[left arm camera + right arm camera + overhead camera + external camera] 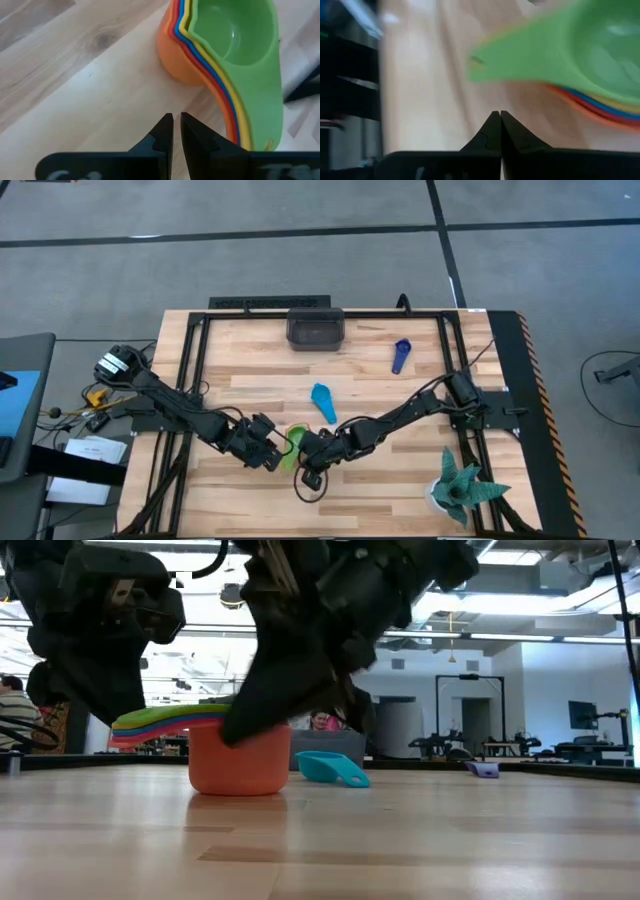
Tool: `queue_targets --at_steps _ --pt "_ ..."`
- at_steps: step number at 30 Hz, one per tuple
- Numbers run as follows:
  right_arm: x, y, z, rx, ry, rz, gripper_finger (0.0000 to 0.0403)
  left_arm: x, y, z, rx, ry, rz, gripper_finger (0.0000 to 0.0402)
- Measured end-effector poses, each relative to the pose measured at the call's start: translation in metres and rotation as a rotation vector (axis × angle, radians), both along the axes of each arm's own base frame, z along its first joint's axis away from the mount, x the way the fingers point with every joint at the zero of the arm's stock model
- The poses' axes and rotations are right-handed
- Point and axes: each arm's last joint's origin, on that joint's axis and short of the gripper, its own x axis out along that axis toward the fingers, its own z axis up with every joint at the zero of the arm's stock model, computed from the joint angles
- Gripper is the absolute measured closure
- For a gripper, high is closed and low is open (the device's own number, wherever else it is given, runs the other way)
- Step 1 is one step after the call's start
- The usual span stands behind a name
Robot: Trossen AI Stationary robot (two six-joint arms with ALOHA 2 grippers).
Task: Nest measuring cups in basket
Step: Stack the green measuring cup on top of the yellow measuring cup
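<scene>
A nested stack of measuring cups stands on the table near its middle. The green cup is on top, over yellow, blue and red, with the orange cup at the bottom resting on the wood. My left gripper is shut just left of the stack, beside the handles' ends, with nothing between its fingers. My right gripper is shut close on the stack's right, under the green handle. A light blue cup and a dark blue cup lie apart. The basket stands at the far edge. My right gripper's shut fingers slant down from the table's right and stand in front of the orange cup's upper wall in the low view. Whether they touch it cannot be told. My left gripper touches nothing that shows.
A teal spiky plant stands at the near right corner. Dark rails frame the tabletop on the left, far and right sides. Bare wood lies between the stack and the basket, apart from the light blue cup.
</scene>
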Motion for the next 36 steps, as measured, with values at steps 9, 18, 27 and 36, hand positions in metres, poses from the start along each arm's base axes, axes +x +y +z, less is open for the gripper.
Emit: queue_targets --at_steps 9,18,27,36 --pt "0.009 -0.011 -0.002 0.011 -0.035 -0.036 0.039 0.007 -0.002 -0.007 -0.009 -0.023 -0.03 0.0379" --pt "0.013 -0.025 -0.004 0.018 -0.026 -0.039 0.0391 0.014 -0.006 -0.015 -0.063 -0.03 -0.048 0.0379" --pt "0.015 -0.025 -0.002 0.026 -0.052 -0.032 0.0393 0.018 -0.006 -0.012 -0.08 -0.068 -0.059 0.0379" --pt "0.013 -0.024 -0.004 0.017 -0.029 -0.029 0.0392 0.017 -0.006 -0.013 -0.112 -0.05 -0.057 0.0379"
